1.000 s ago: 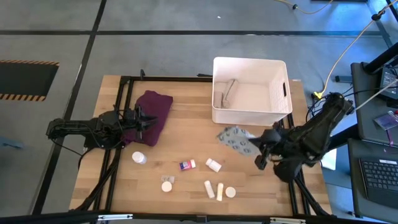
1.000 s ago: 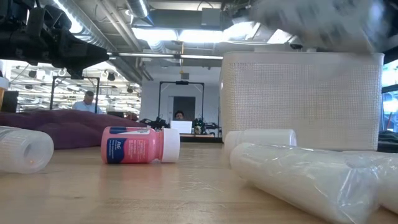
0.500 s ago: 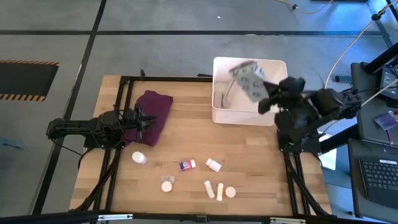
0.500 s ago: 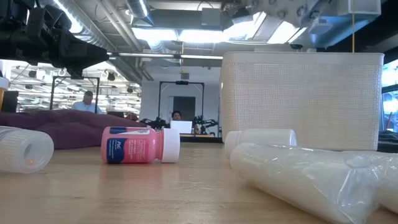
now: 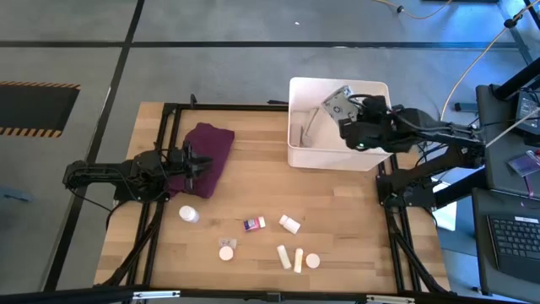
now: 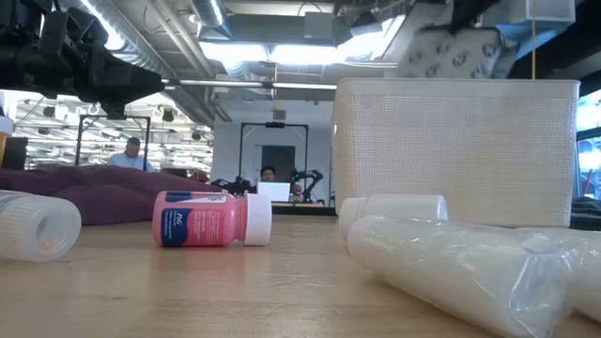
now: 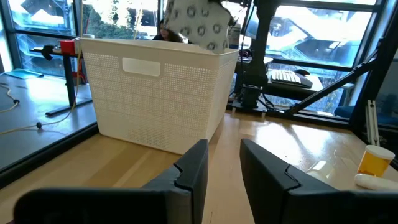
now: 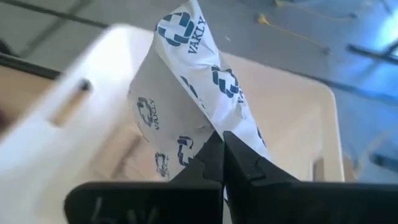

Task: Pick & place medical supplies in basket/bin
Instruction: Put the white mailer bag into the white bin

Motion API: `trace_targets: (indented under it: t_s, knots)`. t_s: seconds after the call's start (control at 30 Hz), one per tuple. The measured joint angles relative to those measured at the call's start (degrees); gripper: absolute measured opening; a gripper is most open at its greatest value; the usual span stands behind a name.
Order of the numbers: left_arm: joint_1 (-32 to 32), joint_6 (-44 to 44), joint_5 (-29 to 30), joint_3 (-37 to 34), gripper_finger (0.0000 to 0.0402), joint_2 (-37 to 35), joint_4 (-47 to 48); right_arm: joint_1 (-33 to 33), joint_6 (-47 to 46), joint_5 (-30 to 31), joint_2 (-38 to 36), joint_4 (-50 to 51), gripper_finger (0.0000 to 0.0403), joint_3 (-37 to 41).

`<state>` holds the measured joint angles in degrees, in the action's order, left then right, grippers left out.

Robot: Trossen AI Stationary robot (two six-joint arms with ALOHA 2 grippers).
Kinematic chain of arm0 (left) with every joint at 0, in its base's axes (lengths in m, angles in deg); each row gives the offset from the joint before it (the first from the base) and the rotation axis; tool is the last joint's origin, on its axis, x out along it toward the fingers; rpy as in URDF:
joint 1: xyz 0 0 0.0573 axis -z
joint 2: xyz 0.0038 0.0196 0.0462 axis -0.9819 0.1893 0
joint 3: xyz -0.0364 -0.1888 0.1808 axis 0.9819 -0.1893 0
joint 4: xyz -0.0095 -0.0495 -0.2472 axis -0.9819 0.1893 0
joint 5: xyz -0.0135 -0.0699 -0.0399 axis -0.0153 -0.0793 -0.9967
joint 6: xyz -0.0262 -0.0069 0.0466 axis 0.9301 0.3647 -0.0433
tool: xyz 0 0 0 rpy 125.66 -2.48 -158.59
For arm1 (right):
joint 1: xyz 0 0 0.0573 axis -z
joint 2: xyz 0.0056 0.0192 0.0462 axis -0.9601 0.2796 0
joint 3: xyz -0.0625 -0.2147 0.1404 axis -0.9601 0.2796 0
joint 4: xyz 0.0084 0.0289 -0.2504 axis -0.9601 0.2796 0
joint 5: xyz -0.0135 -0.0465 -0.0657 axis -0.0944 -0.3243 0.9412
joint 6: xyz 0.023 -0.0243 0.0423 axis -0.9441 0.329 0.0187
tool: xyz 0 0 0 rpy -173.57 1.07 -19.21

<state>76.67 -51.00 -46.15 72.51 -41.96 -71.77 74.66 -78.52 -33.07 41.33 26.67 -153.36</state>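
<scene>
A grey patterned pouch (image 5: 336,105) hangs in the air over the white bin (image 5: 337,158), with my right gripper (image 5: 348,116) shut on it. The low view shows the pouch (image 6: 451,52) above the bin's rim (image 6: 455,83). A long grey item (image 5: 310,122) lies inside the bin. Several small white bottles, tubes and a pink bottle (image 5: 254,224) lie on the table's near half. My left gripper (image 5: 196,162) stays level over the purple cloth (image 5: 209,152) at the left, open with nothing between its fingers (image 7: 198,163). My right gripper pinches one edge of the pouch (image 8: 211,127) between its two fingertips (image 8: 239,155). The fingers slant down toward the bin from its right side. The pouch sticks out beyond the fingertips, lifted clear above the bin's open top.
The bin stands at the table's far right. Black frame rails (image 5: 169,135) run along the table's edges. Bare wood (image 5: 278,190) lies between the bin and the loose items.
My right gripper has swung from the table in front of the bin's near right corner toward the far edge, rising a little and turning. The pouch has gone with it and now hangs over the bin's inside.
</scene>
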Motion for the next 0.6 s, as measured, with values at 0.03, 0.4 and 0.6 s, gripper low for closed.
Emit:
trace_targets:
  t_s: [0.03,0.4,0.6]
  knots:
    - [0.0,0.0,0.0,0.0,0.0088,0.0,0.0,1.0,-0.7,-0.3,0.0,0.0,0.0000,1.4]
    - [0.0,0.0,0.0,0.0,0.0088,0.0,0.0,12.6,-2.0,-4.8,0.0,-5.0,0.0000,17.8]
    - [0.0,0.0,0.0,0.0,0.0088,0.0,0.0,17.7,1.6,-6.3,0.0,-13.5,0.0000,25.0]
